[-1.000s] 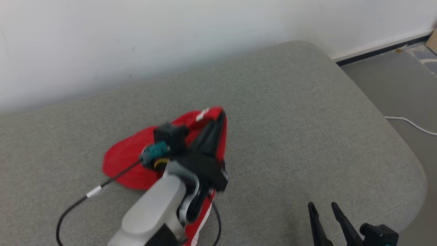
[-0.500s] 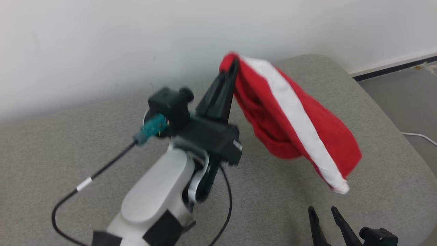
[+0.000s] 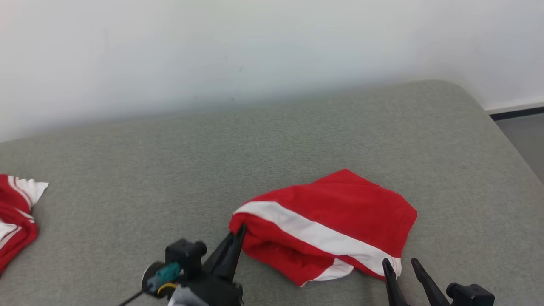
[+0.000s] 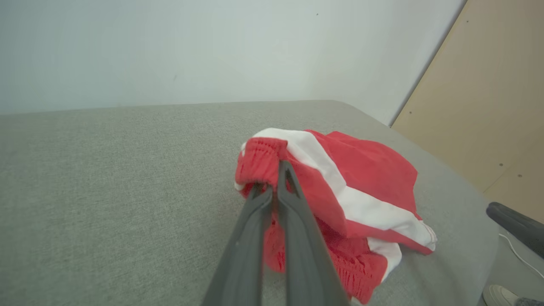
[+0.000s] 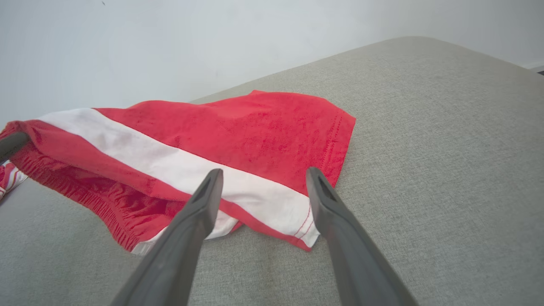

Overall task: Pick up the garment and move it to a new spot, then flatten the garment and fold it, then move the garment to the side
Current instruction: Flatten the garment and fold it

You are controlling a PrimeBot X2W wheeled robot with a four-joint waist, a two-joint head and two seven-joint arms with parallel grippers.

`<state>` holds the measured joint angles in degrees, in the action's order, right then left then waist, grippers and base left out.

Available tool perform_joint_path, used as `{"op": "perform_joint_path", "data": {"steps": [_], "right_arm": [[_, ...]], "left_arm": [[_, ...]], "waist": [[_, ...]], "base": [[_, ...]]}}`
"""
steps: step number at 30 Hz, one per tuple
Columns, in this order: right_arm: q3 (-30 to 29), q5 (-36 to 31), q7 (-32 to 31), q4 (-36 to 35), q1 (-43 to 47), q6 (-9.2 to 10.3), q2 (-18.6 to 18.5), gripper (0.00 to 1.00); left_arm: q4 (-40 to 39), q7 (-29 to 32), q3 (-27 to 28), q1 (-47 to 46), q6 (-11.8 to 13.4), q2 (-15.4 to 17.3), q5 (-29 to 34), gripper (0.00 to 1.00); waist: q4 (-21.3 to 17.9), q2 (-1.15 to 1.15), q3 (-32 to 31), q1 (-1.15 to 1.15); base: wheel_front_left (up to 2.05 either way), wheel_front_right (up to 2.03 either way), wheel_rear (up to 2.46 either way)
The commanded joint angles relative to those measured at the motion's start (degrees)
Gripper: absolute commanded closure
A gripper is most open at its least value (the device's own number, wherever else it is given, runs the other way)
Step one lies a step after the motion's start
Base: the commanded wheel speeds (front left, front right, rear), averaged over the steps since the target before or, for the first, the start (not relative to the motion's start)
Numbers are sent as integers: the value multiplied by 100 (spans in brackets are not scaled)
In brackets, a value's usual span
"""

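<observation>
**Operator:** Head view check: where is the garment (image 3: pixel 335 225), and how far along is the task?

**Technician:** It lies crumpled on the grey cushion (image 3: pixel 297 140), toward 5 o'clock of centre. As a judgement, relocation is nearly complete. Release, flattening, folding and the move aside remain.

**Operator:** State of the fingers?

**Technician:** The left fingers (image 4: pixel 293 221) are pressed together on the elastic waistband at the garment's 9 o'clock edge. The right fingers (image 5: pixel 193 221) stand wide apart and hold nothing. They sit near the hem corner at the garment's 5 o'clock, but contact cannot be confirmed.

**Operator:** Other items?

**Technician:** A second red-and-white garment (image 3: pixel 17 212) lies at the view's 9 o'clock edge, well apart.

**Operator:** Readable brands, labels, writing?

**Technician:** None. A white stripe is the sole marking, and no tag is visible.
</observation>
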<state>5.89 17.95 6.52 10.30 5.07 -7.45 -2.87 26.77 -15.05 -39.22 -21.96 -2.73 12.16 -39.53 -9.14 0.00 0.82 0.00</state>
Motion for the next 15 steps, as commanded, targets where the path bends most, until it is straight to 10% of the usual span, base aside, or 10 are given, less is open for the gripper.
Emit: {"op": "perform_joint_path", "data": {"steps": [1,15], "right_arm": [[1,-36,-12,-20,54,-8,-2,0],[-73,-45,-130,-119,52,-8,-3,0]], "left_arm": [[5,-18,-11,112,-21,34,-15,100],[159,-16,-319,889,47,219,339,100]], "waist": [[161,0,-38,0],[484,0,-105,0]], "base": [[0,0,0],[0,0,0]]}}
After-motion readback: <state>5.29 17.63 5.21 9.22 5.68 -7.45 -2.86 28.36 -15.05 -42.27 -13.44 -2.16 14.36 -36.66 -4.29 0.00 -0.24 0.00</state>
